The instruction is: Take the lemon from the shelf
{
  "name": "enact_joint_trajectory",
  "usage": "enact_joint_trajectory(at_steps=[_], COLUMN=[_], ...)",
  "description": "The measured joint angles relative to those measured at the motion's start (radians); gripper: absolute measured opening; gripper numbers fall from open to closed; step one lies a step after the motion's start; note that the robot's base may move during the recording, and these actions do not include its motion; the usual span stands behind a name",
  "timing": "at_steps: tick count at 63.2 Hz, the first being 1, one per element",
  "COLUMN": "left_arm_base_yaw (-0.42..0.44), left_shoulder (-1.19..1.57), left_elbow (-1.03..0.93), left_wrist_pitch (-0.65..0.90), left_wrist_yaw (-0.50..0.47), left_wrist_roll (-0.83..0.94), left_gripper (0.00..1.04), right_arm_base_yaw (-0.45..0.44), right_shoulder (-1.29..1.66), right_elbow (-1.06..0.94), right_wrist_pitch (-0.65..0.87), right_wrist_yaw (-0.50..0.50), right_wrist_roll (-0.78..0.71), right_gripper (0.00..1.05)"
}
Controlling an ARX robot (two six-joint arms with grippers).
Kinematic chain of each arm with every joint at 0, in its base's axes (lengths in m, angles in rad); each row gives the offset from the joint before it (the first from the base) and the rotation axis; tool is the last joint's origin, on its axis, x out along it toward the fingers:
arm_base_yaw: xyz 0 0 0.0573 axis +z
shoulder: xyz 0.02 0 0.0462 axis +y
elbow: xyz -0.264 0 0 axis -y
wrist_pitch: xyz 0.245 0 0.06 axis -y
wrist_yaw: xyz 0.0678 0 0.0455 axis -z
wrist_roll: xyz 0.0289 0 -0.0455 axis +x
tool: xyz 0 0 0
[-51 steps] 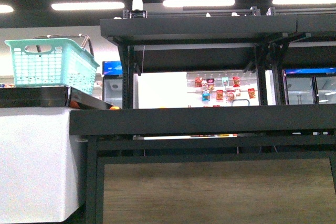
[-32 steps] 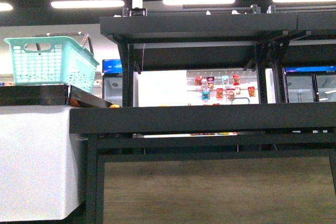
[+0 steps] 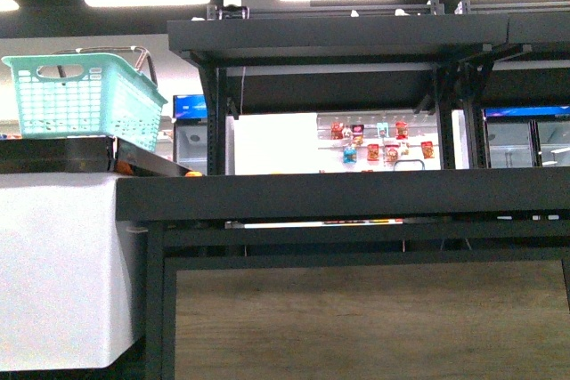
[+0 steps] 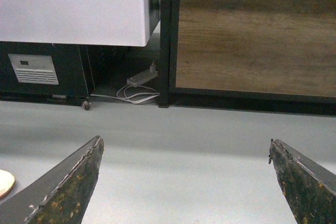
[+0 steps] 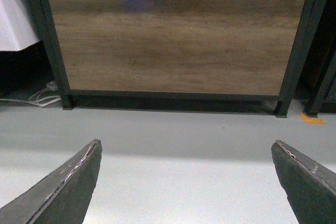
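Note:
The black metal shelf fills the front view, with a deep dark tier across the middle, a second tier above and perforated uprights. No lemon shows in any view. Neither arm is in the front view. My left gripper is open and empty, low above the grey floor, facing the shelf's wood-panelled base. My right gripper is open and empty too, above the floor in front of the same wood panel.
A teal basket stands on a black tray on a white-fronted cabinet at the left. A small orange thing lies at the tier's left end. A power strip and cable lie on the floor by the shelf's leg.
The whole scene has slid slightly upward in the front view, so the camera has dipped a little. Nothing else has moved.

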State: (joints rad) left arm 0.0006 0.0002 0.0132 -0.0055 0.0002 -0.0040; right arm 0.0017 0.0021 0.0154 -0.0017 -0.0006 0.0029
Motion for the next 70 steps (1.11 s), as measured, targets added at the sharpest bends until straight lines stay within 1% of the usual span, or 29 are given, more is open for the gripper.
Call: enact_joint_trajectory(at_steps=[70], left_arm_base_yaw=[0.000], left_shoulder=[0.000], left_elbow=[0.000], left_wrist_pitch=[0.000], left_wrist_yaw=[0.000], left_wrist_roll=[0.000], left_gripper=[0.97], right_arm_base_yaw=[0.000], right_shoulder=[0.000], right_elbow=[0.000], right_wrist_pitch=[0.000], right_wrist_yaw=[0.000], right_wrist_roll=[0.000], right_gripper=[0.97])
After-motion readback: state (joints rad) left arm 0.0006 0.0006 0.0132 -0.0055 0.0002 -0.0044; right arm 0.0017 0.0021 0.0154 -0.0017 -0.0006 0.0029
